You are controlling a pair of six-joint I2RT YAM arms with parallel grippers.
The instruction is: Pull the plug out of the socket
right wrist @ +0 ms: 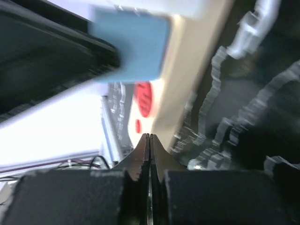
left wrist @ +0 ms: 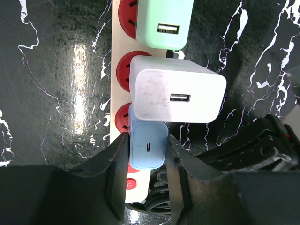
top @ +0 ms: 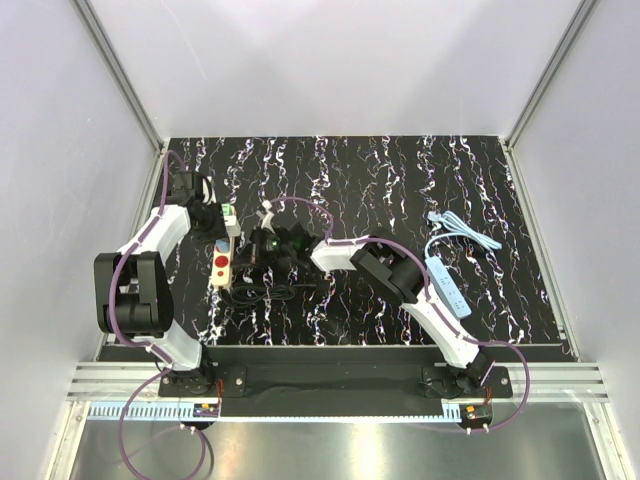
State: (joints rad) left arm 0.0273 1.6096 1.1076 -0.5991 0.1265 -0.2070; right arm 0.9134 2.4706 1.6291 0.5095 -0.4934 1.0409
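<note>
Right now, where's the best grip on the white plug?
White plug: I'd take the two faces across the strip, coming from straight above. Green plug and blue plug crowd its other two sides, and its port faces up.

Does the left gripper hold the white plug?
No, the left gripper clasps the light blue adapter, next to the white plug.

Light blue power strip (top: 447, 287), blue cord (top: 455, 231) on marbled table (top: 380, 180); mint charger (left wrist: 166, 23); pale-blue charger (left wrist: 148, 145).
</note>
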